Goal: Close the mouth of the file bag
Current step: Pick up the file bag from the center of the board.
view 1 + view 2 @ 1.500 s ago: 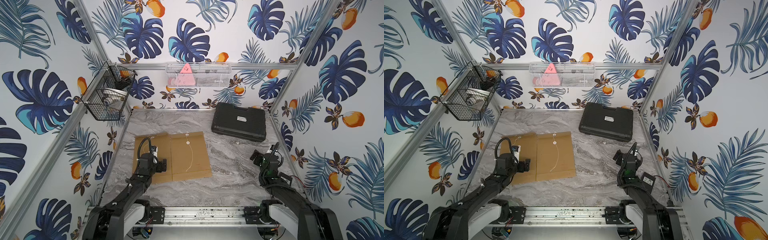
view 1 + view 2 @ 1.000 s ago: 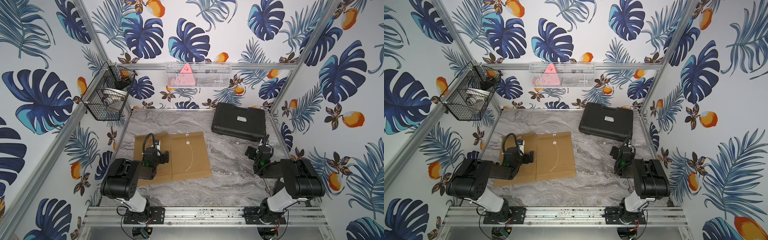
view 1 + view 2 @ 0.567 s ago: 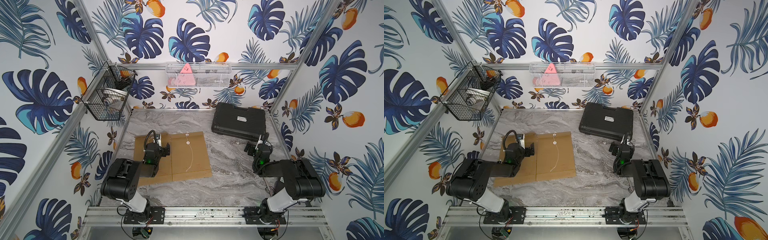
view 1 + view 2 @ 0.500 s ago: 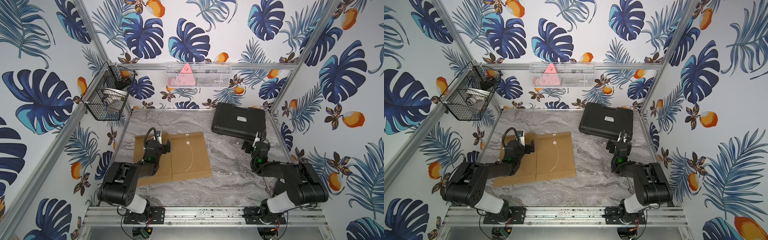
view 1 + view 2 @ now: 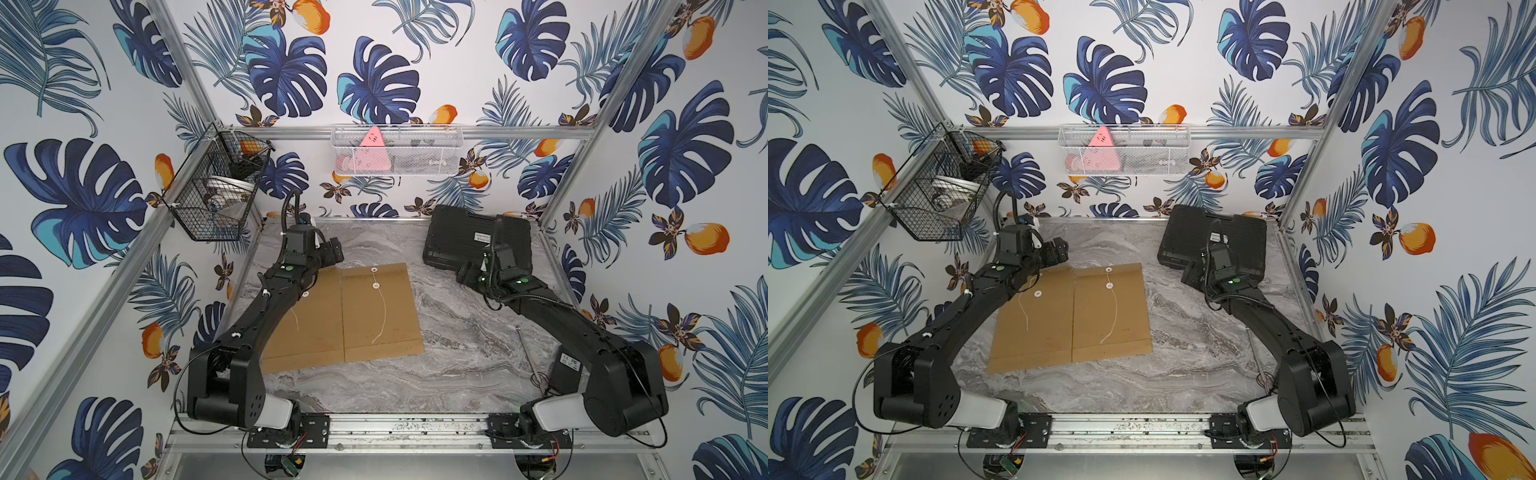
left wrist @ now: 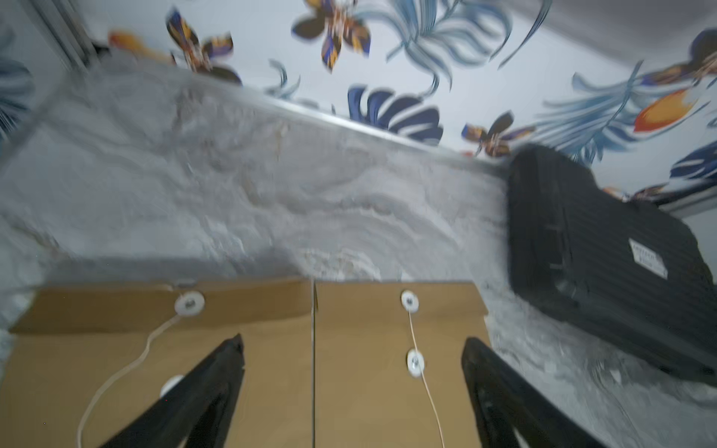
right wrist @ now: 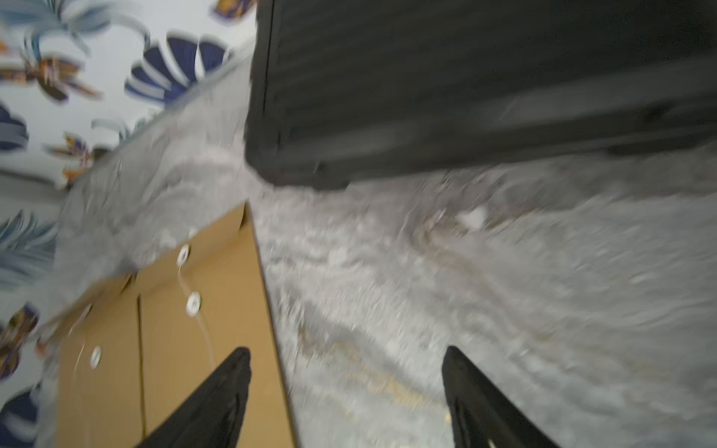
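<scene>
Swinging out from rest, we poise left gripper (image 6: 353, 341) and right gripper (image 7: 346, 351), both spread empty, toward the unfastened file bag (image 5: 380, 307).

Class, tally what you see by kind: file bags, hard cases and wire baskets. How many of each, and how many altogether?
Brown file bags: 2
Black hard case: 1
Wire baskets: 2
Total: 5
</scene>
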`<state>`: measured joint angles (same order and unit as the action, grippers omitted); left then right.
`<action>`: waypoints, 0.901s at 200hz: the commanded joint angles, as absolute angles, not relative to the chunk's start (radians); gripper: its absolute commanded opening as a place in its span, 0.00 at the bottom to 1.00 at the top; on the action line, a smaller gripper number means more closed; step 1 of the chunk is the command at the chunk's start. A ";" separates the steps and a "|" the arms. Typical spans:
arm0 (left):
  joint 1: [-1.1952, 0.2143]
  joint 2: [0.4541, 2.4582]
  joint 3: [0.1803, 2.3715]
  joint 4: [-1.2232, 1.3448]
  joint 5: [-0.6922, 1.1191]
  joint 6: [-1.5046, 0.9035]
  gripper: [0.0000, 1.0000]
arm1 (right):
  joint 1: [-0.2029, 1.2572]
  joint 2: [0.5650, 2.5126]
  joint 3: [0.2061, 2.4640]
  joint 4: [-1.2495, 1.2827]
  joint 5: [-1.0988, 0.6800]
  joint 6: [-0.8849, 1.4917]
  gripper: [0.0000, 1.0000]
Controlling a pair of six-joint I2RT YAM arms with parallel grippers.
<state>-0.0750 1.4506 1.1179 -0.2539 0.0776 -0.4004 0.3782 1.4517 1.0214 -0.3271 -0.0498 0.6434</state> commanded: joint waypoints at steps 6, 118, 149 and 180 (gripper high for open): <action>-0.086 1.439 1.074 -0.356 0.291 -0.491 0.94 | 0.449 1.541 1.074 -0.460 -0.216 0.793 0.72; -0.172 1.570 0.836 -0.183 0.368 -0.634 0.83 | 0.558 1.947 1.260 -0.483 -0.345 0.875 0.43; -0.179 1.605 0.811 -0.179 0.369 -0.619 0.78 | 0.558 1.987 1.258 -0.466 -0.391 0.865 0.43; -0.184 1.650 0.783 -0.136 0.420 -0.645 0.73 | 0.555 2.000 1.227 -0.348 -0.553 0.846 0.42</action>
